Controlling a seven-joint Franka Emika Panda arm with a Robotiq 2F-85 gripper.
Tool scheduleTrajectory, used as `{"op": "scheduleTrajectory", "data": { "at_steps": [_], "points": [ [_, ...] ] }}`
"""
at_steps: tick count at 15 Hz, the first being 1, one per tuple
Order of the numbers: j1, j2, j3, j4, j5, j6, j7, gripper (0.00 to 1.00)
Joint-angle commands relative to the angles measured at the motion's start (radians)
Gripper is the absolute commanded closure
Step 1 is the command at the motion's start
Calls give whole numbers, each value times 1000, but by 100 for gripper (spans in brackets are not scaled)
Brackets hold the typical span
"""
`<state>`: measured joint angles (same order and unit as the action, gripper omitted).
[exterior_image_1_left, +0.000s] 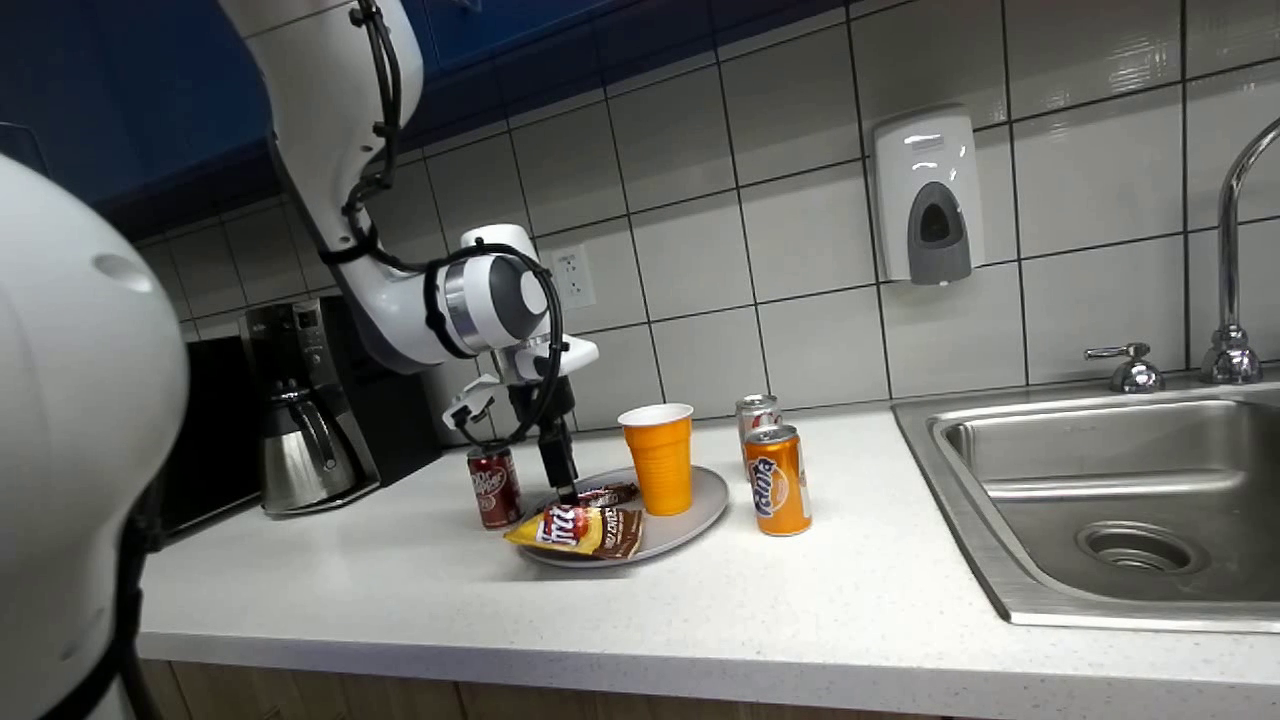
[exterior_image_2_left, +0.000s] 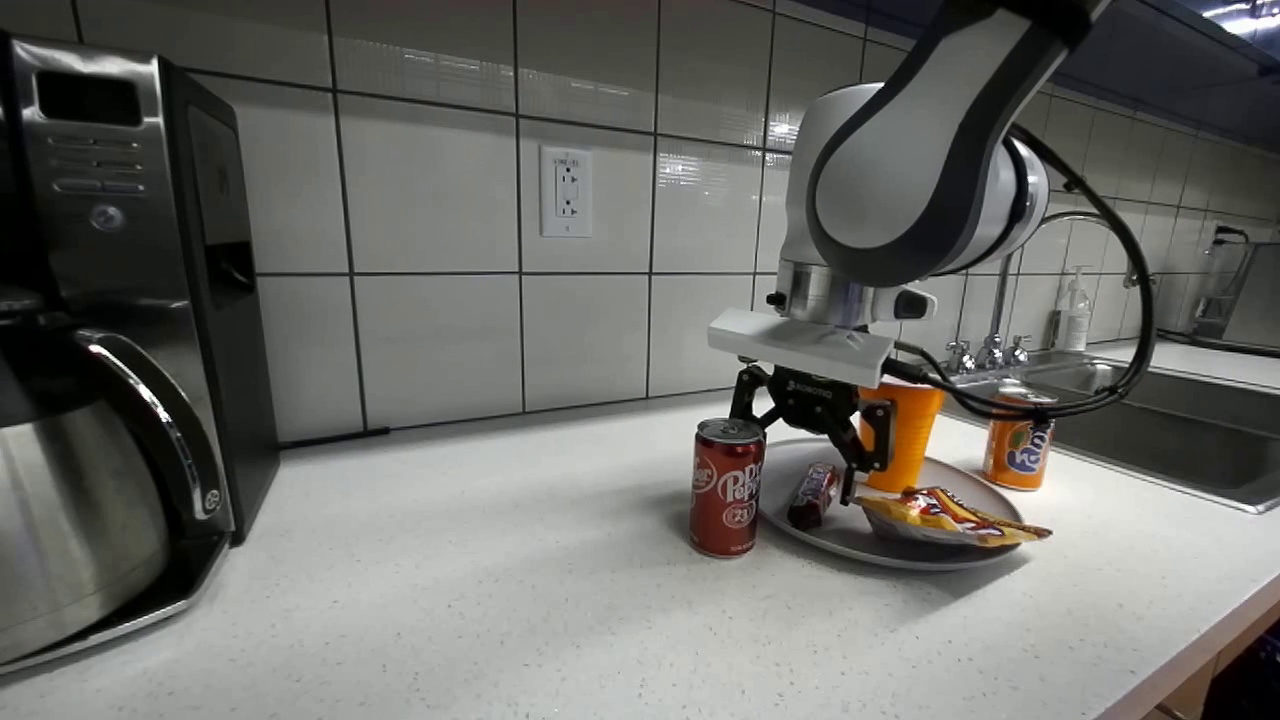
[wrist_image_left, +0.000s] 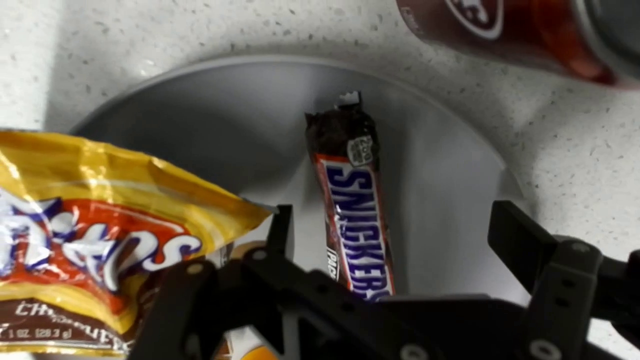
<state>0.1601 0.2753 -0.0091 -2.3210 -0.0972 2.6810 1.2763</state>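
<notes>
Straddling the Snickers bar (wrist_image_left: 352, 215): wrist view; gripper (wrist_image_left: 392, 225) spread wide, one of its fingers (wrist_image_left: 283, 230) to each side, bar loose between them, ungripped.
Plate (wrist_image_left: 450, 190): grey, round; the bar lies flat on it, lettering up, lower end covered by the gripper's body.
Chip bag (wrist_image_left: 110, 235): yellow, red and brown; its pointed corner meets one finger in this view, touching or not I cannot tell.
Dr Pepper can (wrist_image_left: 530, 35): upper corner, cut by the view's edge, off the plate just beyond its rim.
Orange cup (exterior_image_1_left: 660, 470): in an exterior view; upright on the plate, chip bag in front, Snickers bar partly seen behind the bag, one finger ending close to it.
Fanta can (exterior_image_1_left: 780, 485): upright on the white counter (exterior_image_1_left: 400, 590) near the plate; silver can (exterior_image_1_left: 757, 412) just behind it, partly covered.
Sink (exterior_image_1_left: 972, 520): steel, set into the counter past the Fanta can; soap dispenser (exterior_image_1_left: 928, 190) higher up on the tiled wall (exterior_image_1_left: 810, 240).
Coffee maker (exterior_image_1_left: 340, 360): dark, with steel carafe (exterior_image_1_left: 308, 465), on the counter beyond the Dr Pepper can.
White bracket (exterior_image_2_left: 800, 342): in an exterior view; above the gripper, fingers pointing down over the plate, one partly behind the Dr Pepper can, the other between bar and chip bag.
Wall outlet (exterior_image_2_left: 567, 192): white, on the tiles between coffee maker and robot arm (exterior_image_2_left: 900, 190).
Cable (exterior_image_2_left: 1138, 270): black, looping from the arm, passing before the Fanta can.
</notes>
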Motion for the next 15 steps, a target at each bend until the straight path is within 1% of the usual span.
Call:
{"op": "scheduleTrajectory", "data": {
  "at_steps": [1,6,7,8,9,15],
  "points": [
    [8,-11,-8,-23,26,15,0,0],
    [9,-17,-17,-33,22,14,2,0],
    [9,-18,-19,-34,19,16,4,25],
    [9,-19,-20,-35,19,15,3,28],
    [8,-19,-21,-36,19,16,2,34],
    [8,-19,-22,-43,23,27,-2,82]
  ]
}}
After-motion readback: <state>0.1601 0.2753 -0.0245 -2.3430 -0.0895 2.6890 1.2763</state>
